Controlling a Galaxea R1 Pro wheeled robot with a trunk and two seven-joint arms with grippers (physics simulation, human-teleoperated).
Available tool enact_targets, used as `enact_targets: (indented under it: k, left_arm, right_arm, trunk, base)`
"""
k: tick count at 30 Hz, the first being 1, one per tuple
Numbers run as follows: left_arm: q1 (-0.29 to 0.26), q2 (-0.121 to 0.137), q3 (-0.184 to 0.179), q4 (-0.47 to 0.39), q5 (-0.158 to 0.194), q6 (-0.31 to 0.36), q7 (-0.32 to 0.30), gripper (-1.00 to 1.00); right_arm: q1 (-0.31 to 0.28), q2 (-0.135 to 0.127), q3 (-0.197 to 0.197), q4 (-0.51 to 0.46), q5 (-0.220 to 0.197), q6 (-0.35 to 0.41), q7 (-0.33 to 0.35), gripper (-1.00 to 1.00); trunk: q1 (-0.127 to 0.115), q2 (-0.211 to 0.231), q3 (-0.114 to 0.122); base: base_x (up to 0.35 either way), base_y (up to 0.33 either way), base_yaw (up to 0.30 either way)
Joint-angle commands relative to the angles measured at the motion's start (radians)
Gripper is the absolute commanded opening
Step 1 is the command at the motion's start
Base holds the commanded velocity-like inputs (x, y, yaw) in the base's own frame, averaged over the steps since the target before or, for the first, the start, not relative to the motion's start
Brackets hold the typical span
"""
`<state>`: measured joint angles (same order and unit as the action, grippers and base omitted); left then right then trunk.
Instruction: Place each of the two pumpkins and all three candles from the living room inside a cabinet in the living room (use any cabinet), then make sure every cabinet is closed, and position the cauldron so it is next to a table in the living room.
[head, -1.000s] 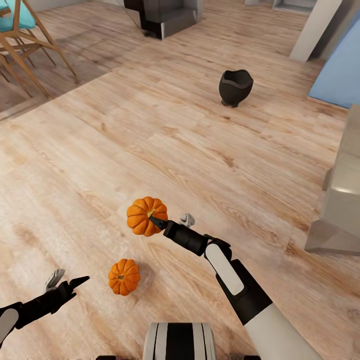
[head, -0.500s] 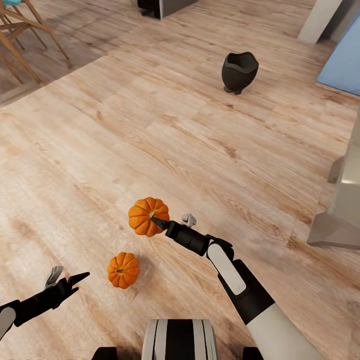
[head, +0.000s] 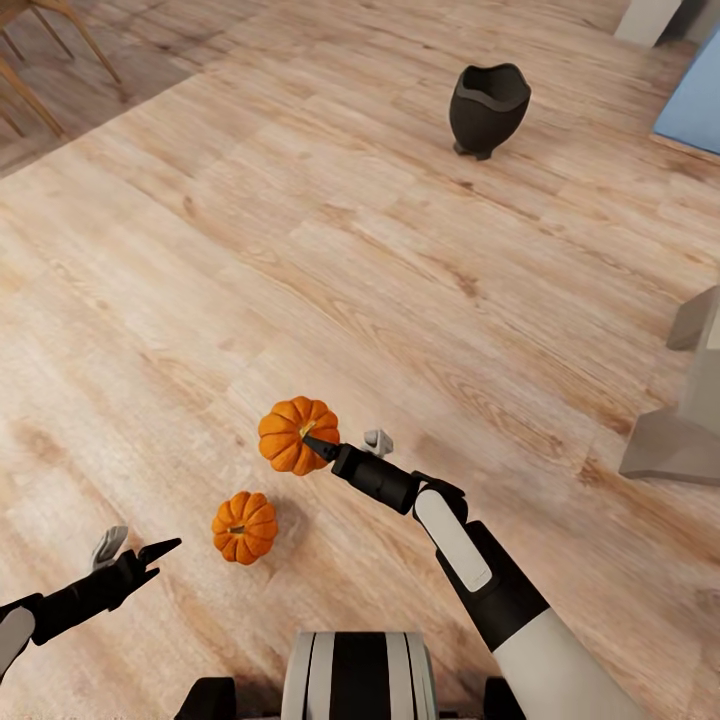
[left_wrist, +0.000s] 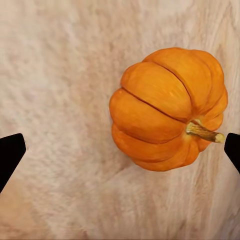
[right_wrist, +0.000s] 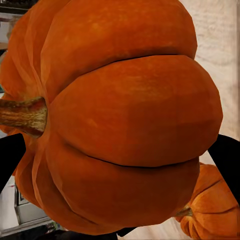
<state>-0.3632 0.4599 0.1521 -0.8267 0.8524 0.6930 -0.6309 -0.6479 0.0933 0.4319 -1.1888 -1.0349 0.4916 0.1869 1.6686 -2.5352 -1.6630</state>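
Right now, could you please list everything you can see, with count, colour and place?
held pumpkin: one, orange, in the right gripper, above the floor.
floor pumpkin: one, orange, on the floor, nearer the robot, apart from the left gripper.
cauldron: one, black, upright on the floor, far ahead.
floor: light wood planks.
chair legs: wooden, far left.
right gripper: black, shut on the held pumpkin.
left gripper: black, open.
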Motion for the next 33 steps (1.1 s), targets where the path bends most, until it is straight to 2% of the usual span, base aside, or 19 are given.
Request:
enact_targets:
  k: [1, 14, 19, 33]
  left_arm:
    - [0.0, 0.0, 0.001, 0.0, 0.004, 0.006, -0.001, 1.0]
    - [0.0, -0.002, 0.001, -0.001, 0.004, 0.006, -0.001, 1.0]
    - [0.0, -0.001, 0.001, -0.002, 0.005, 0.006, -0.001, 1.0]
    - [0.0, 0.002, 0.001, -0.002, 0.005, 0.006, -0.003, 1.0]
  right_arm:
    - [0.0, 0.0, -0.001, 0.0, -0.007, 0.004, 0.001, -1.0]
    - [0.0, 0.0, 0.001, 0.001, -0.004, 0.001, 0.001, -1.0]
    - [0.0, 0.0, 0.001, 0.002, -0.004, -0.002, 0.001, -1.0]
    - [0.001, 0.0, 0.001, 0.0, -0.005, 0.0, 0.002, -1.0]
  trunk:
    - [0.0, 0.0, -0.004]
    - [0.006, -0.003, -0.055]
    - [0.006, -0.003, -0.054]
    - [0.006, -0.003, -0.044]
  base:
    - [0.0, 0.0, 0.0]
    - [0.0, 0.0, 0.0]
    - [0.0, 0.0, -0.039]
    - [0.0, 0.0, -0.213]
